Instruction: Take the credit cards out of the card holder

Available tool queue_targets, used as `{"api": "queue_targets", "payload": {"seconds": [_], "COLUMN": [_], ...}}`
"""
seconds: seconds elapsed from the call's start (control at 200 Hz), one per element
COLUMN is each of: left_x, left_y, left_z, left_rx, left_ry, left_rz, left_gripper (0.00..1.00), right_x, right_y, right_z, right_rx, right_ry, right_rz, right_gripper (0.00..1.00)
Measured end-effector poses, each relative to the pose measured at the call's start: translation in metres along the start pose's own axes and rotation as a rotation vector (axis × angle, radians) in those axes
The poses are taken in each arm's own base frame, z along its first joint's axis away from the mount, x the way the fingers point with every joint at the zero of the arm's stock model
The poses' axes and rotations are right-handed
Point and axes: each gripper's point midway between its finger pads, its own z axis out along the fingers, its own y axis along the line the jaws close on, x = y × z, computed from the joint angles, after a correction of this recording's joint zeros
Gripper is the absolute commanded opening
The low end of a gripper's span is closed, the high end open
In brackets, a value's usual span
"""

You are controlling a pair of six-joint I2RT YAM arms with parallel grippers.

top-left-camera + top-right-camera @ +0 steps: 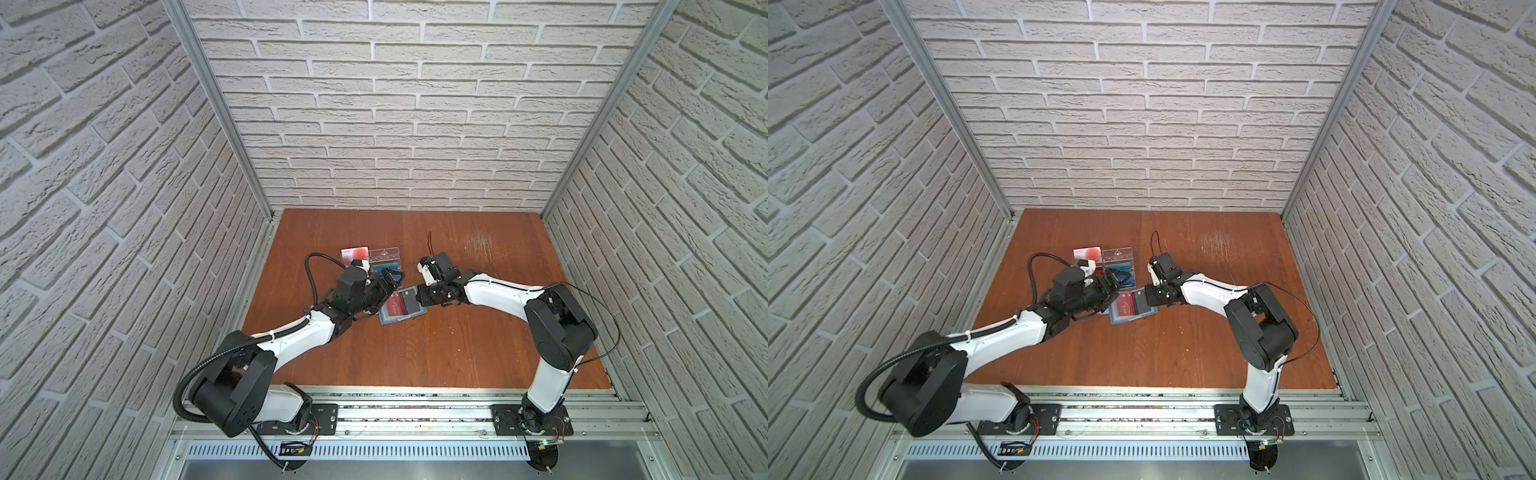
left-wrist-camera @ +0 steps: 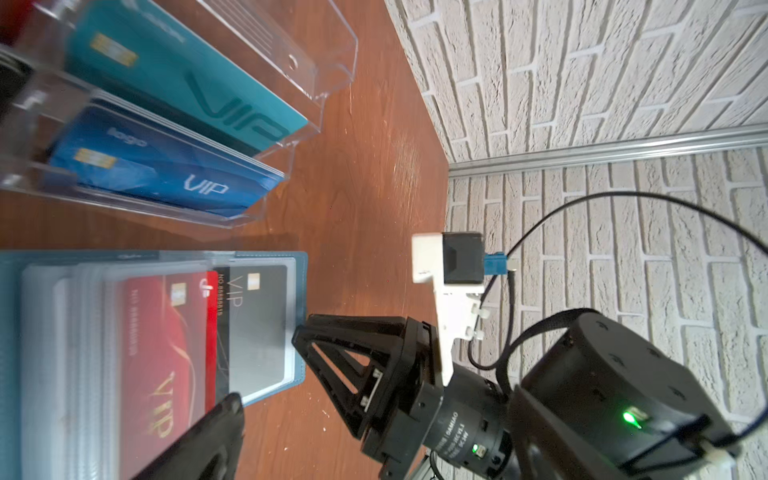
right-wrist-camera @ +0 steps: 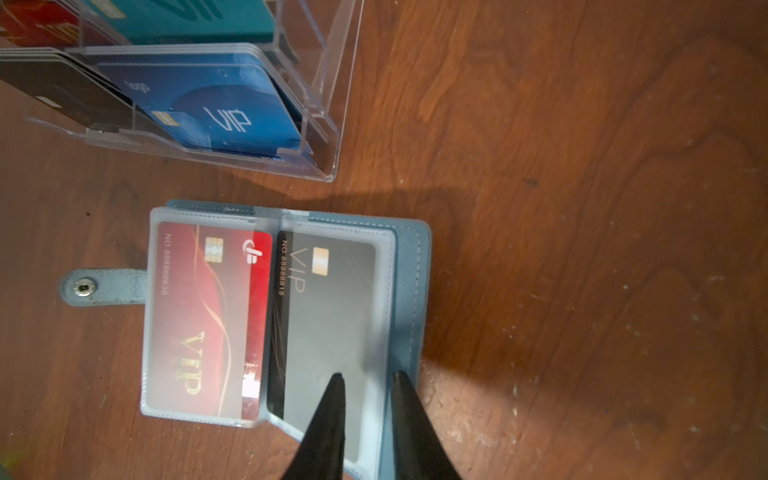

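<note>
Apparently bracing the open card holder (image 3: 409, 266) on the surface (image 3: 582, 208) with the narrowed right hand (image 3: 368, 376), grip unclear, left hand (image 1: 390, 284) spread near the red card (image 3: 195, 291). Next: pinch its exposed edge, slide out.

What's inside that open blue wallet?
A red VIP card and a grey VIP card sit in clear plastic sleeves of the slate-blue card holder. Sleeves stacked beneath are covered, so further cards cannot be seen.

card holder (image 2: 302, 282) open flat on table (image 2: 365, 187), red card (image 2: 166, 353) and grey card (image 2: 257, 332) in sleeves; right gripper (image 2: 300, 334) tips at its edge; clear rack (image 2: 332, 54) beside, holding blue card (image 2: 166, 174), teal card (image 2: 187, 70).
</note>
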Motion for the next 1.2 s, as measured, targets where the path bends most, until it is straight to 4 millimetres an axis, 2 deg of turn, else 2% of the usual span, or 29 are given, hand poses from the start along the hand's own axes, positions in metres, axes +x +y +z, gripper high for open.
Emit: {"api": "queue_targets", "payload": {"seconds": [0.255, 0.495, 0.68, 0.865, 1.2], "left_x": [0.016, 0.02, 0.019, 0.016, 0.011], "left_y": [0.032, 0.051, 0.054, 0.058, 0.062], "left_z": [0.034, 0.05, 0.048, 0.038, 0.028], "left_rx": [-0.087, -0.108, -0.084, -0.05, -0.011], "left_ry": [0.04, 0.044, 0.032, 0.015, 0.0], "left_rz": [-0.034, -0.068, -0.074, -0.076, -0.081], "left_gripper": [0.98, 0.98, 0.98, 0.98, 0.98], "right_x": [0.005, 0.009, 0.015, 0.01, 0.009], "right_y": [0.0, -0.005, -0.009, -0.012, -0.004], "right_z": [0.003, 0.01, 0.018, 0.018, 0.023], "right_rx": [-0.012, -0.034, -0.06, -0.12, -0.217], "right_ry": [0.023, 0.055, 0.096, 0.096, 0.115], "right_rz": [0.011, 0.051, 0.087, 0.133, 0.159], "right_gripper": [0.22, 0.21, 0.21, 0.22, 0.23]}}
